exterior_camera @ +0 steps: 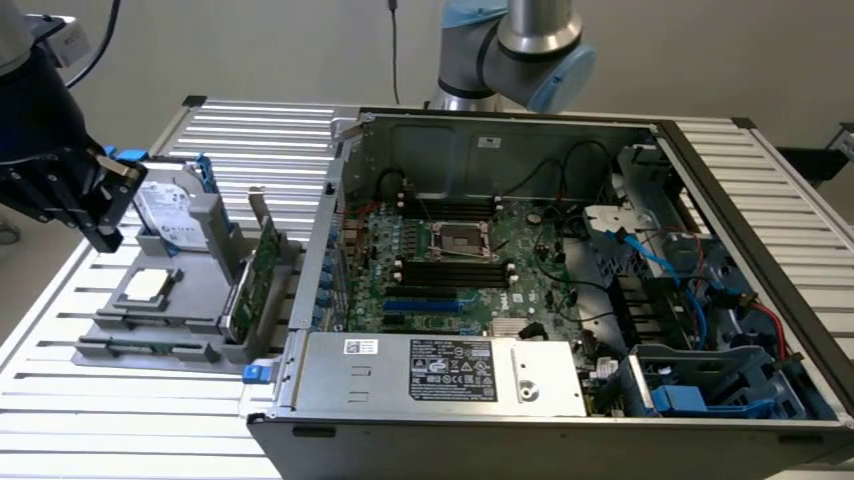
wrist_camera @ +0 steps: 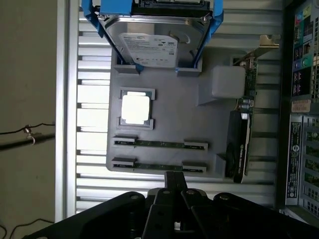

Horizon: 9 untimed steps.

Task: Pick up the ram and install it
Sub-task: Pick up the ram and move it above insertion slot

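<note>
Two ram sticks stand on edge in the grey holder (wrist_camera: 164, 119), one (wrist_camera: 159, 144) just behind the other (wrist_camera: 158, 167). My gripper (wrist_camera: 173, 176) hovers above the holder's near edge, close to the nearer stick, shut with nothing in it. In the exterior view the black gripper (exterior_camera: 106, 236) hangs above the holder (exterior_camera: 147, 330), at that view's left. The open computer case (exterior_camera: 561, 290) lies to the holder's right, with the motherboard's dark memory slots (exterior_camera: 454, 272) exposed.
The holder also carries a hard drive in a blue frame (wrist_camera: 149, 47), a square silver processor (wrist_camera: 135, 108) and a wide green card with a bracket (wrist_camera: 242, 139). Cables and a blue drive cage (exterior_camera: 694, 390) crowd the case's right side. All of it rests on a slatted metal table (exterior_camera: 120, 430).
</note>
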Each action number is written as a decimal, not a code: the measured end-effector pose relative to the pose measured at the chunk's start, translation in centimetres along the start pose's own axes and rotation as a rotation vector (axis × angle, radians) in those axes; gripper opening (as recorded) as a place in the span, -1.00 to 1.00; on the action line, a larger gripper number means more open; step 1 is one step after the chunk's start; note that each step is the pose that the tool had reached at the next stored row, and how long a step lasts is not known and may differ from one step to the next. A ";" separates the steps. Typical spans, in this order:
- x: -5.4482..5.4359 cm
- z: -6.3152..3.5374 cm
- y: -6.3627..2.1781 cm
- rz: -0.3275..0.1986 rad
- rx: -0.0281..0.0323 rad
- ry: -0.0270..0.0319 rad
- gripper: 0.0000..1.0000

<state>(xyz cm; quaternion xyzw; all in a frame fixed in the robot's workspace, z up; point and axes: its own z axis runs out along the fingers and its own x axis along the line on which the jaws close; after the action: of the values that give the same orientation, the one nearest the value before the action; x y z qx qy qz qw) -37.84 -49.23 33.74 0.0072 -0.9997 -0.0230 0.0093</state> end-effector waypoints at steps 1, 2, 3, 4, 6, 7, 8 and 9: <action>0.0 -0.01 -0.01 -0.014 0.0004 -0.0034 -0.79; 0.0 0.00 -0.01 -0.034 0.0006 -0.0044 -0.79; 0.0 0.00 -0.01 -0.051 0.0009 -0.0038 -0.79; 0.0 0.00 0.00 -0.070 0.0012 -0.0029 -0.79; 0.0 0.00 0.00 -0.106 0.0018 -0.0012 -0.79; 0.0 0.01 0.00 -0.124 0.0021 -0.0003 -0.79; 0.0 0.01 0.00 -0.142 0.0023 0.0005 -0.79; 0.0 0.01 0.00 -0.160 0.0026 0.0013 -0.79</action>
<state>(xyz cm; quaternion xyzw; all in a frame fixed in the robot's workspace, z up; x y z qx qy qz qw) -37.83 -49.22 33.72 0.0871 -0.9959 -0.0224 0.0081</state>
